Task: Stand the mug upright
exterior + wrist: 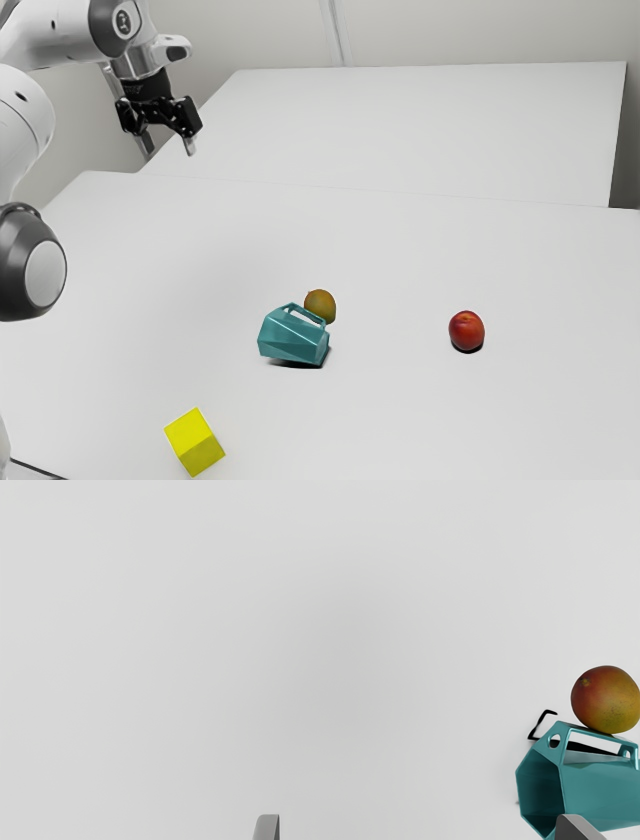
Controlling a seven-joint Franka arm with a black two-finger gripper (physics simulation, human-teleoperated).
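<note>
One teal faceted mug (295, 342), on its side on a white table (400, 240), handle beside a mango (321, 305); one raised black gripper (169, 148), fingers set wide; one peach (466, 330); one yellow cube (194, 442).

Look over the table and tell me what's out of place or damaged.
The teal mug looks odd: it lies on its side, its mouth facing sideways, its handle close by the mango. I see no spill or damage.
</note>
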